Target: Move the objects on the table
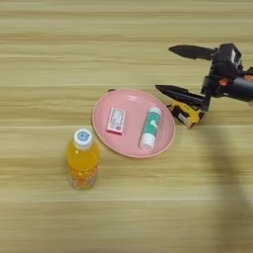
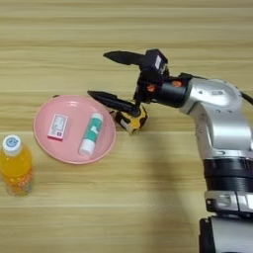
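An orange-drink bottle (image 1: 82,159) with a white cap stands upright on the table (image 1: 49,59), left of a pink plate (image 1: 101,118). On the plate lie a white tube with a green label (image 1: 150,127) and a small pink-and-white box (image 1: 116,121). A yellow-black tape measure (image 1: 186,113) rests on the wood just right of the plate. My right gripper (image 2: 101,74) hovers above the plate's right rim and the tape measure, open wide, with nothing between its two black fingers.
My silver forearm (image 2: 217,113) comes in from the right and bottom edge, covering the table's right side in the right eye view. Bare wood stretches across the top, the left and the front.
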